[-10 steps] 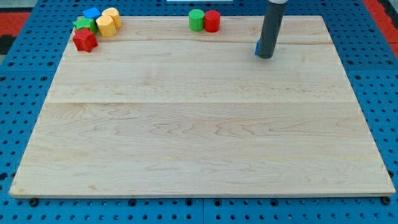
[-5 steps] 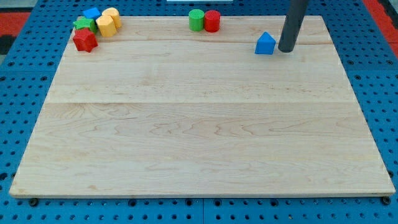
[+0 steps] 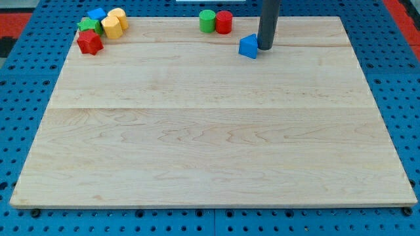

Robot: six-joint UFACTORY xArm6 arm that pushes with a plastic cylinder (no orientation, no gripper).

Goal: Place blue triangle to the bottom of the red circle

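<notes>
Right now my tip (image 3: 265,48) is set down on the wooden board (image 3: 210,151) just at the view's right of the blue triangle (image 3: 248,46), touching its side or as good as touching; I cannot make out a gap between them. The rod has nothing to close or open, so it grasps nothing and only leans against the block. Its upper part is cut off by the view's top edge.

The blue triangle sits near the board's top edge, a little to the view's right and below the red circle (image 3: 224,22). The red circle stands touching a green circle (image 3: 207,21) on its left, the pair right at the top edge.

No tray or bin is on the board; the blocks lie straight on the wood, and the board rests on a blue pegboard (image 3: 407,92).

At the top left corner I count a tight cluster: a red star (image 3: 89,42), a green block (image 3: 87,26) whose shape I cannot read because neighbours cover part of it, a blue block (image 3: 98,14) mostly hidden behind the others, and two yellow blocks (image 3: 113,23) pressed together, rounded but hard to name.

By colour that gives two blue, two red, two green and two yellow, eight blocks in all.
</notes>
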